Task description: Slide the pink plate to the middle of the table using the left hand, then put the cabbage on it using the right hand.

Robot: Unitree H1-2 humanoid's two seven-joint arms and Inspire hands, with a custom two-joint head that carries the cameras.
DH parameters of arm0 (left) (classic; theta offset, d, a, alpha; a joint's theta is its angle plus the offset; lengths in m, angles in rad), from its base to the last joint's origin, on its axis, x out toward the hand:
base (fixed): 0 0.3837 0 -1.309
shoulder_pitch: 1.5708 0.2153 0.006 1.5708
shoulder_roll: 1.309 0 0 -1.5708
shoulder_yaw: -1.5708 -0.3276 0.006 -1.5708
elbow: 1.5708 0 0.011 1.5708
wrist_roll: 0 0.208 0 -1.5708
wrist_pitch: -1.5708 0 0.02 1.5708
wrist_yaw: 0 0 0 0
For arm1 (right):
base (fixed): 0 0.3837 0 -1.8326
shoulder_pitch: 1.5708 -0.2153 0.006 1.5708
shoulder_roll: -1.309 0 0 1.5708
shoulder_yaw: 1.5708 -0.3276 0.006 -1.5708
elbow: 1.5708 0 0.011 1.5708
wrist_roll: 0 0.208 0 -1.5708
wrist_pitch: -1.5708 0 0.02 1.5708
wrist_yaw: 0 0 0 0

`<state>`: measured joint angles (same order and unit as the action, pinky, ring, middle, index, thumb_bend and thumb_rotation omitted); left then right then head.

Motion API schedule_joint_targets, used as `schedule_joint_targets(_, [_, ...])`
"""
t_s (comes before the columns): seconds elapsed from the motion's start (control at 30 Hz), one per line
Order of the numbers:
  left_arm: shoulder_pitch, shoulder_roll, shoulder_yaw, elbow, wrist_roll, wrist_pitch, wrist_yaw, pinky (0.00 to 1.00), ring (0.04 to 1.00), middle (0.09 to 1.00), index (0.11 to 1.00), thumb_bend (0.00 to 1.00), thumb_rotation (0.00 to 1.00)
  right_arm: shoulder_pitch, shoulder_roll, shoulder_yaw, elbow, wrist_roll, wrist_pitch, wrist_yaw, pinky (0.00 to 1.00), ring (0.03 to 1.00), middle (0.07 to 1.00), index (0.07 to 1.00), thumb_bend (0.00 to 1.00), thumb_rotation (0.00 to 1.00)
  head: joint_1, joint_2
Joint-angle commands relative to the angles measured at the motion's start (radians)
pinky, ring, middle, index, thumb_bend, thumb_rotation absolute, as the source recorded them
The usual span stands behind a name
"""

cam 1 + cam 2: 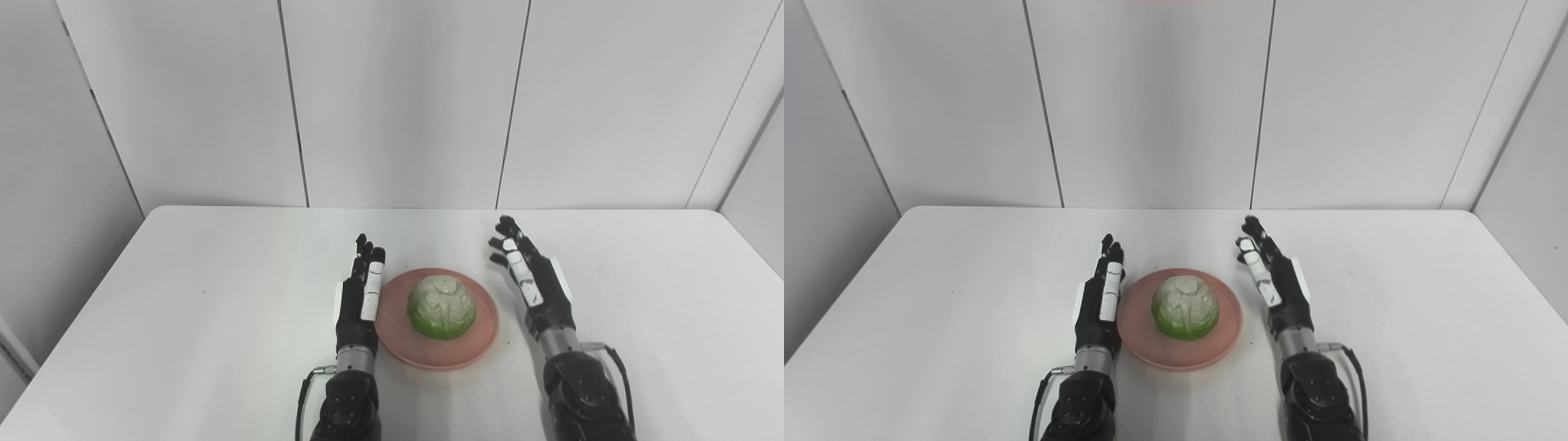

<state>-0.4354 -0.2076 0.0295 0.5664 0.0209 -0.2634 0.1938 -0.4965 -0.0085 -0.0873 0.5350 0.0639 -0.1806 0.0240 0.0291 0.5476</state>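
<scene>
The pink plate (478,343) lies on the white table near the middle, toward the front. The green cabbage (442,306) sits on the plate, at its centre. My left hand (361,291) is open with straight fingers, edge-on right beside the plate's left rim, holding nothing. My right hand (531,275) is open with fingers spread, a little to the right of the plate and clear of it, holding nothing. The same scene shows in the right eye view: plate (1139,331), cabbage (1185,306), left hand (1101,297), right hand (1274,278).
The white table (214,294) has rounded far corners and grey wall panels behind it. Nothing else stands on it.
</scene>
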Motion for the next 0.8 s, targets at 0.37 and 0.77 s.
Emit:
schedule_joint_targets(0.37, [0.049, 0.067, -0.011, 0.025, 0.03, 0.029, 0.007, 1.0, 1.0, 1.0, 0.998, 0.86, 0.94, 0.016, 0.068, -0.041, 0.021, 0.073, 0.054, -0.066, 0.93, 0.926, 0.961, 0.947, 0.74, 0.98, -0.006, -0.001])
schedule_joint_targets(0.77, [0.05, 0.076, -0.016, 0.014, 0.027, 0.045, 0.003, 1.0, 0.995, 0.993, 1.0, 0.88, 0.94, 0.031, 0.062, -0.013, -0.029, 0.015, 0.156, -0.116, 0.94, 0.945, 0.965, 0.947, 0.74, 0.98, -0.006, 0.002])
